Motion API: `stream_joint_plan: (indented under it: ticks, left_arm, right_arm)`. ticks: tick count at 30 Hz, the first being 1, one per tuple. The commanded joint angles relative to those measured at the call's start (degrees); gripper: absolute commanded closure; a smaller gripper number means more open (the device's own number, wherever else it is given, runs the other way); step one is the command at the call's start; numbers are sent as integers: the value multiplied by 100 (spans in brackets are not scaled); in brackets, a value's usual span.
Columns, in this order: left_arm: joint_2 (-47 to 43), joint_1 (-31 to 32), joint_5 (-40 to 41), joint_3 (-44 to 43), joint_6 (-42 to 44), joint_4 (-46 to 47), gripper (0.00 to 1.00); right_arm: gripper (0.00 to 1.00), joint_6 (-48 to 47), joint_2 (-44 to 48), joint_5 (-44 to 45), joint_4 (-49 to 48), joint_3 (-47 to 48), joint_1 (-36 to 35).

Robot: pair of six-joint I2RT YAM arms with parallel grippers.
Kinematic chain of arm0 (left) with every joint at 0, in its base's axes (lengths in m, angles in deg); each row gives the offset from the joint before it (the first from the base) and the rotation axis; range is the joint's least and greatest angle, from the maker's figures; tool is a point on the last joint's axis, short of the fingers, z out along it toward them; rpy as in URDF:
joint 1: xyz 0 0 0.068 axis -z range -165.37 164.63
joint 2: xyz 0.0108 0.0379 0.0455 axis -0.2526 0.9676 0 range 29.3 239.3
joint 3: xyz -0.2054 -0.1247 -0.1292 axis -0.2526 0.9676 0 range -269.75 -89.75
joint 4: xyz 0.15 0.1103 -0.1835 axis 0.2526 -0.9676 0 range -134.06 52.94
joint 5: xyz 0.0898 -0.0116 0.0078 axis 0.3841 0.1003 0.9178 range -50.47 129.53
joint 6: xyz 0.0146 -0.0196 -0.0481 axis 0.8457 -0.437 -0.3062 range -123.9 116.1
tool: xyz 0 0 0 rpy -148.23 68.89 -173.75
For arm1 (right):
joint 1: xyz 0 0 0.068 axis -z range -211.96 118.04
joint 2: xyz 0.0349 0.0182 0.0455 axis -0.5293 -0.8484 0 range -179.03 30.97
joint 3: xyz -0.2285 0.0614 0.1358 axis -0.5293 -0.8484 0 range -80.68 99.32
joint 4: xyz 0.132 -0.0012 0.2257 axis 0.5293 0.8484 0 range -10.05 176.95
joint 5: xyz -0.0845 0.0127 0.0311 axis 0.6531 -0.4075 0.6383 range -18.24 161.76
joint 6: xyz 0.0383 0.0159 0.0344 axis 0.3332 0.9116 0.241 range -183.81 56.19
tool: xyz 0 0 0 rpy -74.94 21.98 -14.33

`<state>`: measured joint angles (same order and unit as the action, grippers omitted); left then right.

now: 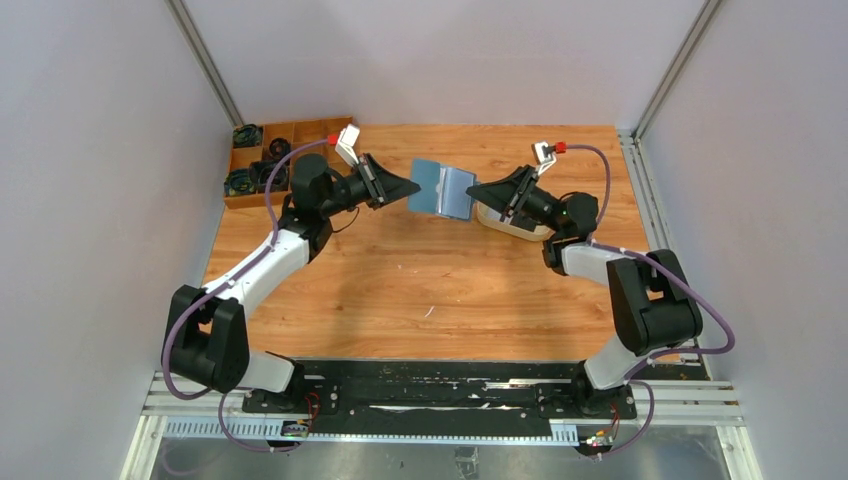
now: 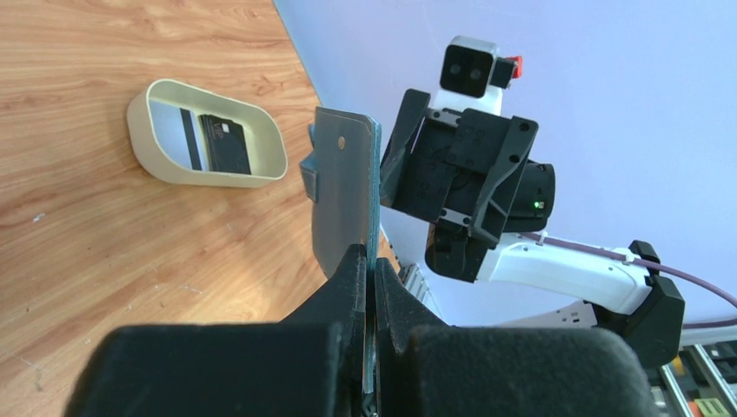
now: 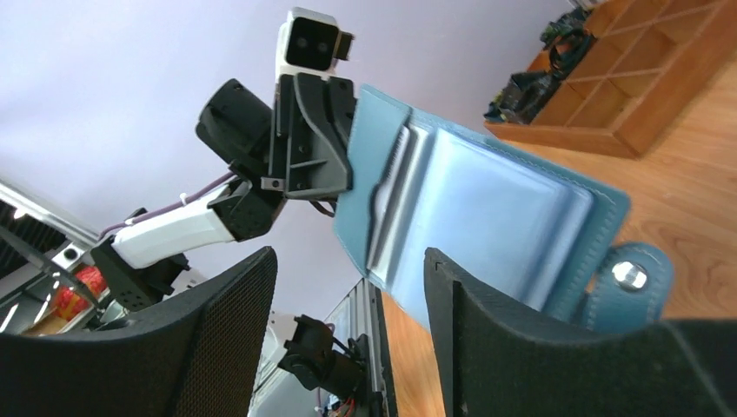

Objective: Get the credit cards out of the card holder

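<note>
Top view: mid-frame, the card holder (image 1: 443,188) hangs open, its left edge clenched in the left end effector (image 1: 413,187); the right end effector (image 1: 474,190) gapes beside its right edge. Left wrist view: holder edge-on at centre; a tray (image 2: 143,122) upper left holds a dark card (image 2: 226,143). Right wrist view: a pale card edge (image 3: 391,200) seems to show left of centre. Those wide jaws could bite the soft flap instead, tugging the holder loose.
</note>
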<state>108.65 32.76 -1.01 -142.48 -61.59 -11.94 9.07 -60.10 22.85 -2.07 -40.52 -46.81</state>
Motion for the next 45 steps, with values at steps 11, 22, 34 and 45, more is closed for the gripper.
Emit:
stream_joint_plan:
  ticks: [11,22,34,45]
  left_arm:
    - [-15,-20,-117,-222,28,54,100]
    - [-82,-20,-176,-232,12,48,100]
    - [-165,-20,-224,-128,39,51,100]
    - [-198,-20,-238,-9,65,54,100]
  right_arm:
    - [42,507,-564,-949,-185,951,-138]
    - [44,440,-1059,-849,-71,1480,-616]
    - [53,532,-1264,-803,-121,1738,-685]
    - [75,540,-1264,-791,-139,1789,-690]
